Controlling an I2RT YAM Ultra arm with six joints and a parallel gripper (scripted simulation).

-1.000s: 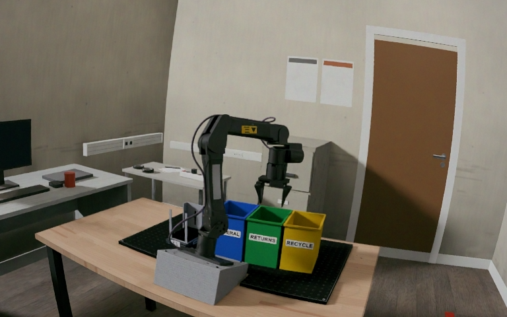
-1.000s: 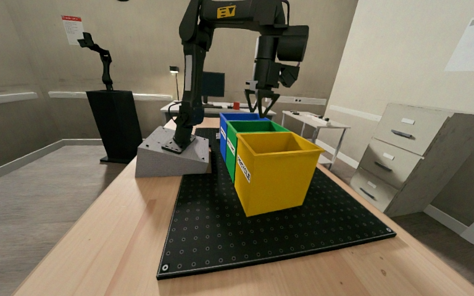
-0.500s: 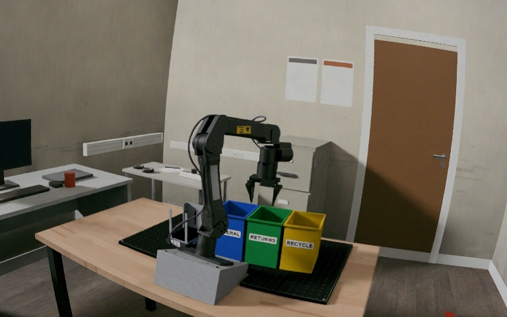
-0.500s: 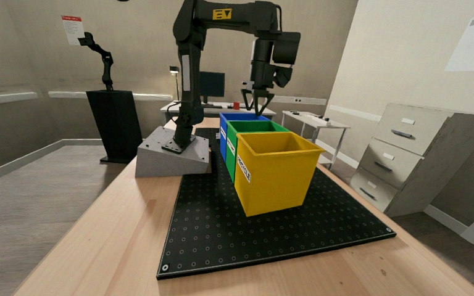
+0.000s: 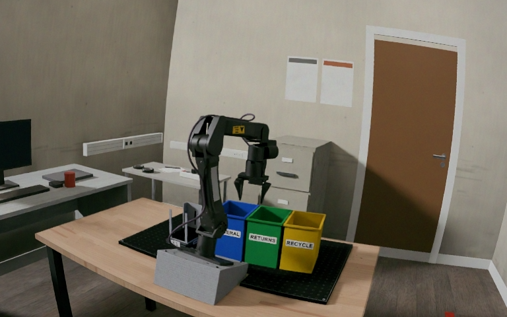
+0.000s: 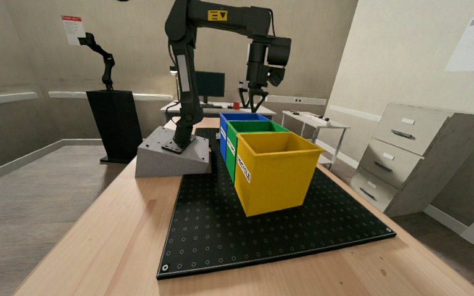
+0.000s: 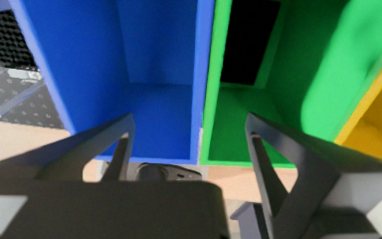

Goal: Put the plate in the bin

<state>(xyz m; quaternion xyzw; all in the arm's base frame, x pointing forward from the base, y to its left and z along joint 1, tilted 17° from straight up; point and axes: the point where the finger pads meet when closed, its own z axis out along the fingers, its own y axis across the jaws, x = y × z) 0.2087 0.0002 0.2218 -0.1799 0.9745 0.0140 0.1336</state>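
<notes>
My gripper [image 5: 251,198] [image 6: 253,104] [image 7: 190,119] is open and empty. It hangs above the shared wall of the blue bin [image 5: 230,250] [image 6: 222,139] [image 7: 159,50] and the green RETURNS bin [image 5: 263,252] [image 6: 255,126] [image 7: 234,134]. In the wrist view a dark flat plate [image 7: 249,40] lies flat inside the green bin on its floor. Rack K1 [image 5: 190,214] stands behind the arm, left of the blue bin, with a dark plate [image 5: 183,235] low between its posts. All three bins stand upright.
The yellow RECYCLE bin [image 5: 299,257] [image 6: 276,181] [image 7: 363,139] touches the green bin's other side. The bins stand on a black perforated board [image 5: 299,284] [image 6: 279,230]. The arm's grey wedge base [image 5: 194,275] [image 6: 157,160] sits at the board's near left edge.
</notes>
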